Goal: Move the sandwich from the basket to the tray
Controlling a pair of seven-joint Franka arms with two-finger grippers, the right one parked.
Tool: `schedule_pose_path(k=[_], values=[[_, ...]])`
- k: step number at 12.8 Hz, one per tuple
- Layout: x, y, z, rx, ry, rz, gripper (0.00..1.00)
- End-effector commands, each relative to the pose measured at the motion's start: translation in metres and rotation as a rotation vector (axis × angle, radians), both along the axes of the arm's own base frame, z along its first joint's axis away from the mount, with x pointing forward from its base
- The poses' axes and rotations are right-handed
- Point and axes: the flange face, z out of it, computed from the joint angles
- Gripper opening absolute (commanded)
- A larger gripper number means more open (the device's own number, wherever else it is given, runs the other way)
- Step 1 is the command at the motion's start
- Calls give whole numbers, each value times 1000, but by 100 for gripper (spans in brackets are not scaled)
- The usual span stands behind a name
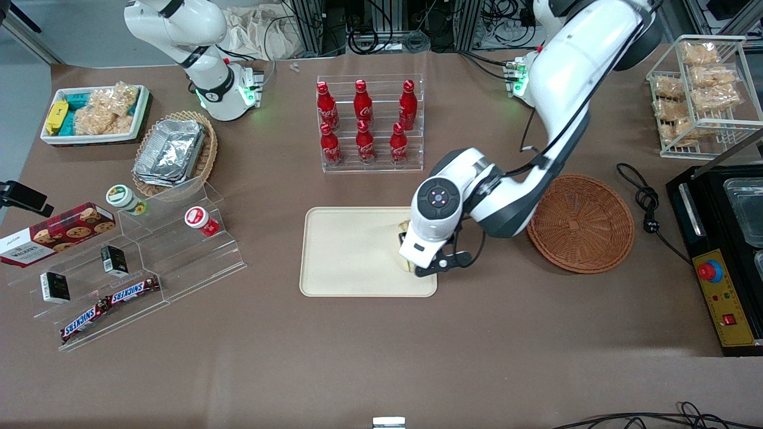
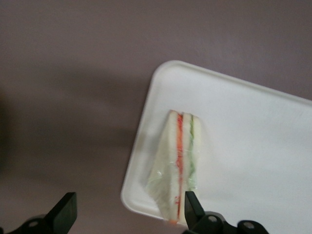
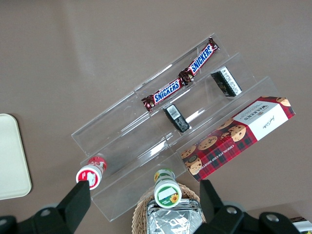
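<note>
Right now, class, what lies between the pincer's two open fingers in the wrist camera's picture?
In the left wrist view, the pincer hangs open above the cream tray. Between its fingers lie brown tabletop, the tray's corner, and the wrapped sandwich, close against one finger.

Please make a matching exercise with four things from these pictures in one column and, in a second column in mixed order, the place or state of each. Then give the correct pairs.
Things:
1. triangular wrapped sandwich
2. round reddish-brown wicker basket
3. flat cream-beige tray
4. left gripper

Places or states:
A. open, above the tray's edge
B. lying on the tray near its corner
C. nothing visible in it, beside the tray
D. on the table, nearer the front camera than the red bottles

Pairs: 1-B, 2-C, 3-D, 4-A
</note>
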Motion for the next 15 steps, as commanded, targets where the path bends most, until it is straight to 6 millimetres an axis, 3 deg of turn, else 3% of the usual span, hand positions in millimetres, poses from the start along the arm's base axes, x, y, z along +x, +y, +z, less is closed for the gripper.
schedule_pose_path(k=[1, 4, 5, 6, 8, 11, 13, 15], values=[[8, 57, 81, -5, -39, 96, 100], [9, 141, 141, -15, -6, 43, 100], [0, 162, 153, -5, -3, -14, 100], [-3, 200, 166, -10, -9, -26, 100], [-17, 254, 188, -68, 0, -139, 100], [-39, 308, 198, -46, 43, -309, 100], [-38, 345, 203, -61, 78, -440, 100], [-28, 362, 209, -69, 70, -510, 100]])
